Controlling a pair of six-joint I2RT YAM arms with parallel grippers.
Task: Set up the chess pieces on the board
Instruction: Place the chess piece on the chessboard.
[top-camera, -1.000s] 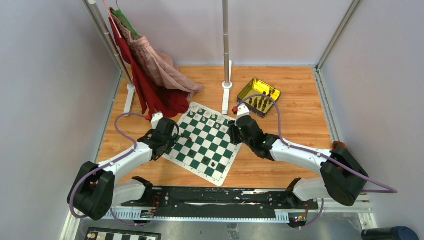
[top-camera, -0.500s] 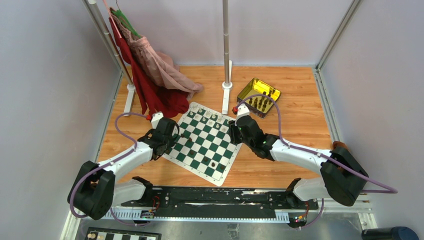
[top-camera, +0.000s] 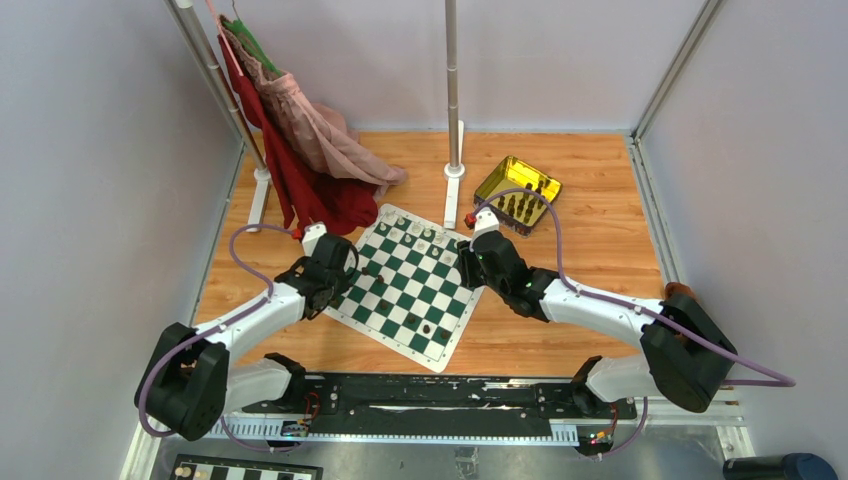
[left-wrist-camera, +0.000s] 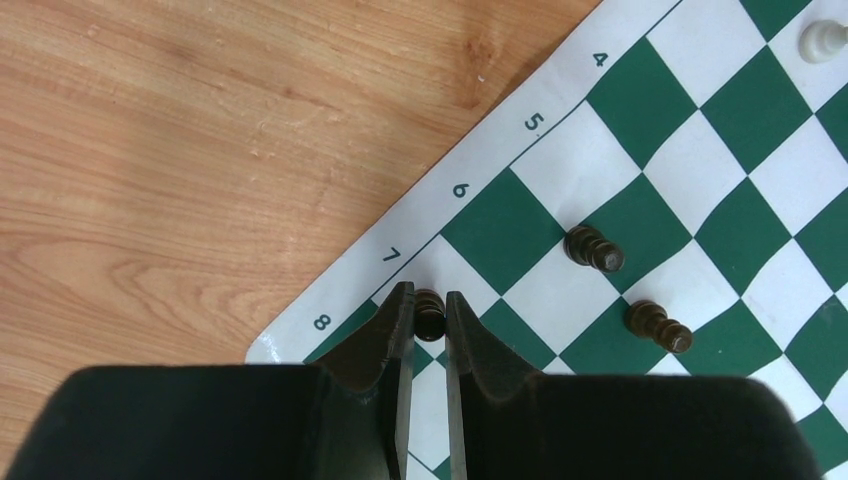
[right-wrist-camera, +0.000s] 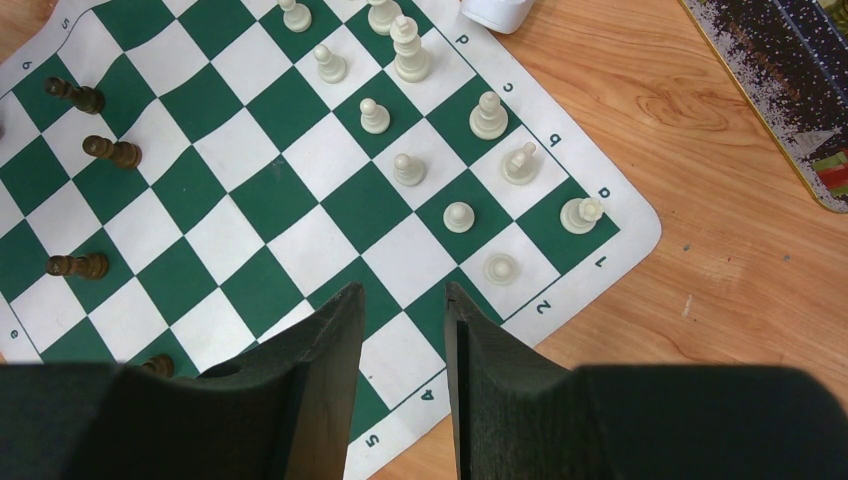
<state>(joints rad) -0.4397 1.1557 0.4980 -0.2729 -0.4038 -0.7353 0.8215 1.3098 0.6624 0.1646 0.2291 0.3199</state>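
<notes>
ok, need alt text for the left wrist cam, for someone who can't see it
The left hand is shut on a dark chess piece at the edge of the green-and-white board, by the 7 and 8 labels. Two more dark pieces sit on squares to the right, a white piece at top right; wooden table fills the left.

Left wrist view:
- dark pawn, lower centre: base hidden between fingers of left gripper; contact with board not visible
- white piece, upper right corner: cut by frame edge, type unclear

Right wrist view:
- dark piece, lower left: half hidden behind finger of right gripper
- tray: cut by upper right edge

Top view:
- chess pieces: too small to tell types
- black-and-white checkered board: cut by bottom edge
</notes>
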